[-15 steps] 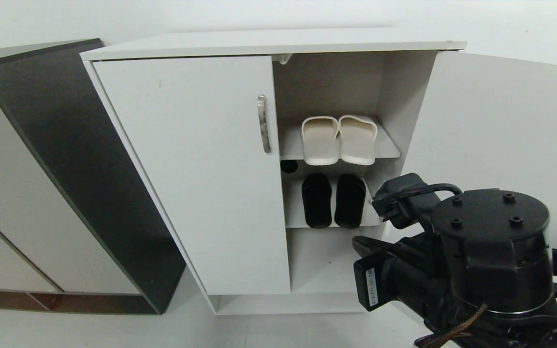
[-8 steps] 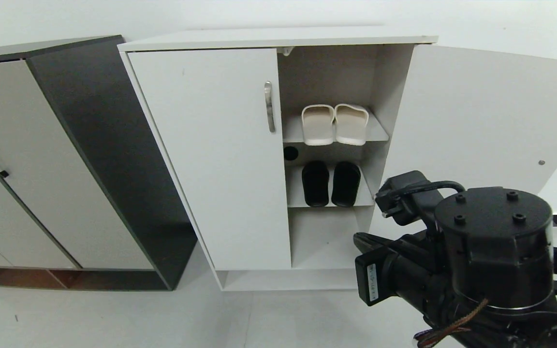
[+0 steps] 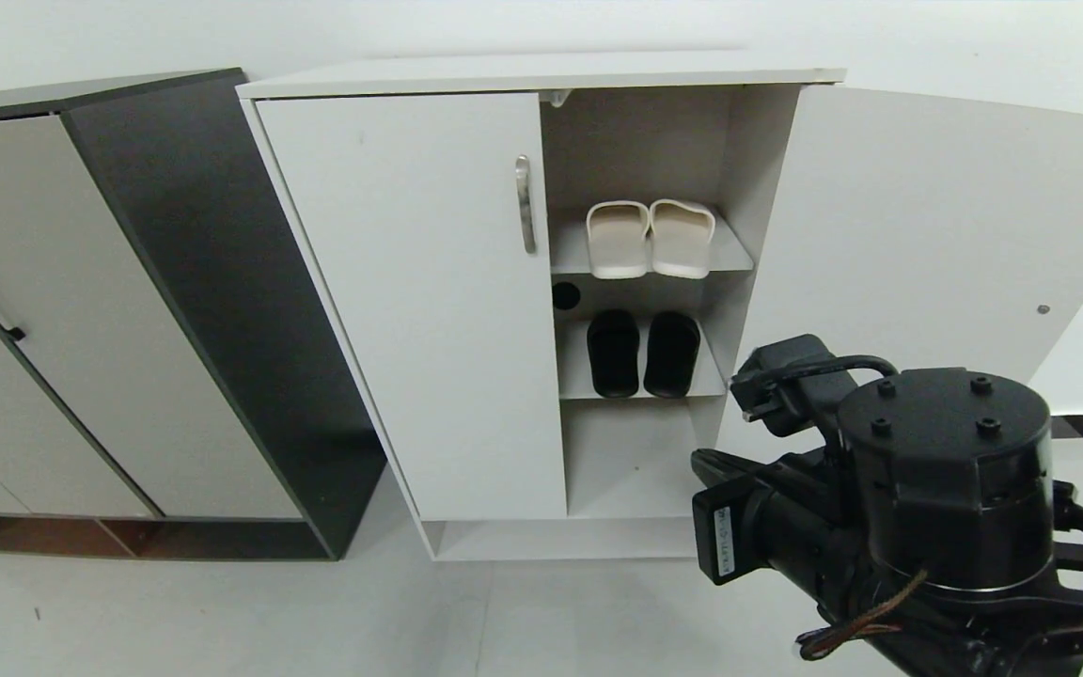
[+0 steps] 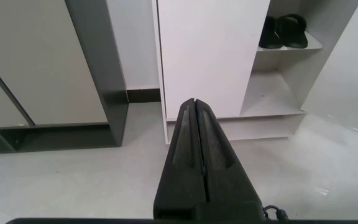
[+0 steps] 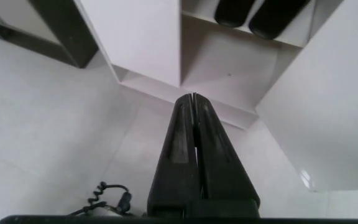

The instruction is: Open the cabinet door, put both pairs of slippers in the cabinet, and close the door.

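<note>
Both jaws pressed together, empty: left gripper (image 4: 194, 109), right gripper (image 5: 194, 102).
Door (image 3: 927, 235) stands wide; a glancing push could slip, leaving it ajar.

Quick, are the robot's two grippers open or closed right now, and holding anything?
Left gripper: closed, holding nothing.
Right gripper: closed, holding nothing.

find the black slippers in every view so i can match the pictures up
Head view: black slippers side by side on the middle shelf, below the white slippers.
Left wrist view: black slippers on that shelf, just past the closed door.
Right wrist view: their heels at the shelf edge, cut by the picture border.
Shared landmark: the closed door beside the open compartment.
</note>
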Available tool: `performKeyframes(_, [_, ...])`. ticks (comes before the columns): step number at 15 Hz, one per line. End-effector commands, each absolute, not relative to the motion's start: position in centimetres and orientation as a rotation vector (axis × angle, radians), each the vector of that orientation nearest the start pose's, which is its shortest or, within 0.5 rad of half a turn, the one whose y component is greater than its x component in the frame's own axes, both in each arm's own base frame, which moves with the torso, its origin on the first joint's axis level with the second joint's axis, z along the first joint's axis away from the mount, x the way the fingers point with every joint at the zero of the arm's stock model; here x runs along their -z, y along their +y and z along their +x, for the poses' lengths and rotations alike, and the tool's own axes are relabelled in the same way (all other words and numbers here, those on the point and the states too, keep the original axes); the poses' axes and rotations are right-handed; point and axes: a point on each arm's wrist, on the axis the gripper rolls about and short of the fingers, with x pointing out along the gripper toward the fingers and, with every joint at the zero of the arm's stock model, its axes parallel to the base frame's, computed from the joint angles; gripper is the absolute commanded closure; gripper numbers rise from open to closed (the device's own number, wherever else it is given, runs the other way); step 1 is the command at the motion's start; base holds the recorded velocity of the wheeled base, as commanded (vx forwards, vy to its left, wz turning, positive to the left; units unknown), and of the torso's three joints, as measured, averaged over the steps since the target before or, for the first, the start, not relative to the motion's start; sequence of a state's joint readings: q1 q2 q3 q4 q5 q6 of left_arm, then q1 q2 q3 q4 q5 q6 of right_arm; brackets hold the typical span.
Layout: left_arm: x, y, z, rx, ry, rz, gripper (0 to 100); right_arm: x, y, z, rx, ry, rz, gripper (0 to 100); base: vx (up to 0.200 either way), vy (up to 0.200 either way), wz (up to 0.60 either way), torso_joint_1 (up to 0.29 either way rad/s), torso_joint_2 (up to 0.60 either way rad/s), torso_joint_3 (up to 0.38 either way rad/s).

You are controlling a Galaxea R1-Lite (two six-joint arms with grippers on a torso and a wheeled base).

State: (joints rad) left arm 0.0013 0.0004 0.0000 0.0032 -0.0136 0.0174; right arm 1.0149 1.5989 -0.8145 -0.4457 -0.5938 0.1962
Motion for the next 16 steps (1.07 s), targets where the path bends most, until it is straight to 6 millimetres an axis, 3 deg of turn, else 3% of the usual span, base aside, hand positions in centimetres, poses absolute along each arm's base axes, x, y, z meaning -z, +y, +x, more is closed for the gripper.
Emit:
performKeyframes(1, [-7.52, -0.03, -2.27, 0.012, 0.004, 0.017, 100, -19.48, 23.08, 15.85, -0.389, 0.281, -0.059, 100, 0.0, 0.0, 0.0, 0.0, 0.0, 0.0])
performKeyframes(11, [-7.52, -0.03, -2.28, 0.012, 0.003, 0.017, 100, -19.04, 22.8, 16.37, -0.374, 0.291, -0.063, 100, 0.0, 0.0, 0.0, 0.0, -0.01, -0.006])
performKeyframes(16, [-7.52, -0.03, -2.27, 0.012, 0.004, 0.017, 100, -18.83, 22.84, 16.4, -0.374, 0.296, -0.068, 100, 0.0, 0.0, 0.0, 0.028, -0.29, -0.327])
